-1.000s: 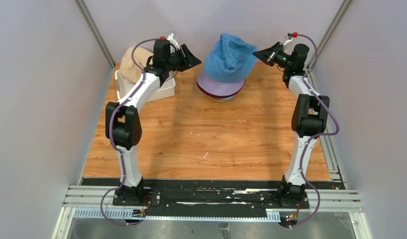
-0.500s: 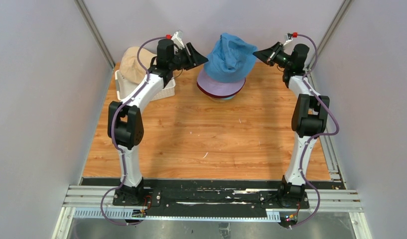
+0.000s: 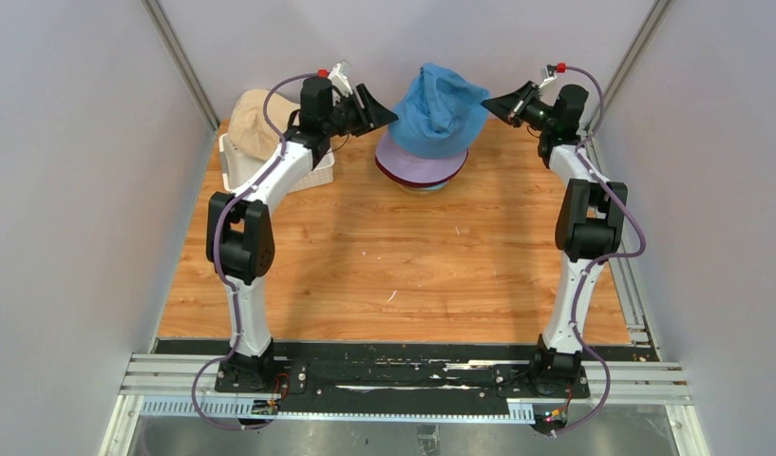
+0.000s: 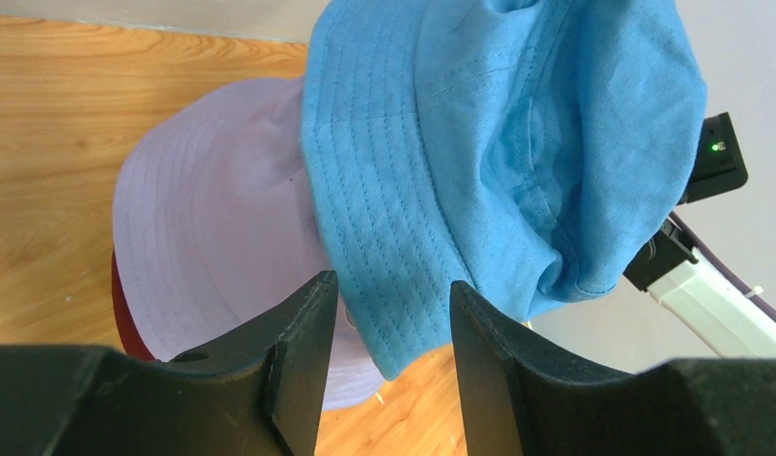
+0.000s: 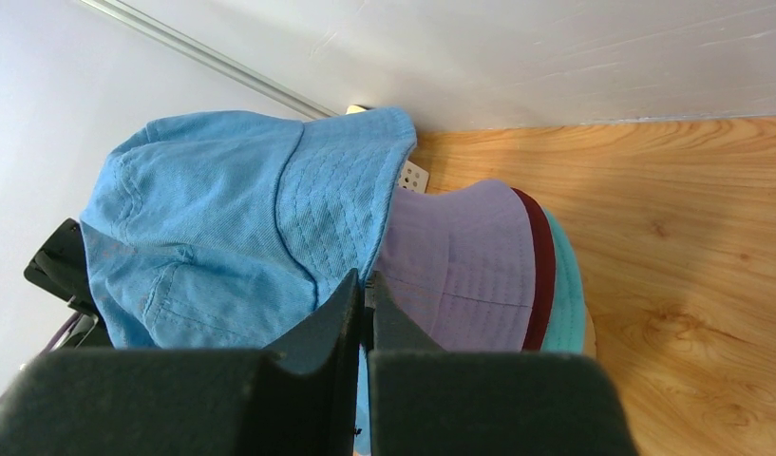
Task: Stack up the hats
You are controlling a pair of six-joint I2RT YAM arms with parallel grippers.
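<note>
I see left fingers shifted nearer blue hat, released, brim just ahead; right fingers unmoved, clenched.

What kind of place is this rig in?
Likely a lab test cell: plain grey walls box in a wood-top table, with the left arm and right arm bolted to an aluminium rail.

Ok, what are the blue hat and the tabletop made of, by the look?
The blue hat: woven cloth, probably cotton twill, matte; rows of stitching on the brim and soft folds show. The tabletop: wood or wood-look laminate, smooth with slight sheen; grain lines and knots show, can't tell which.
</note>
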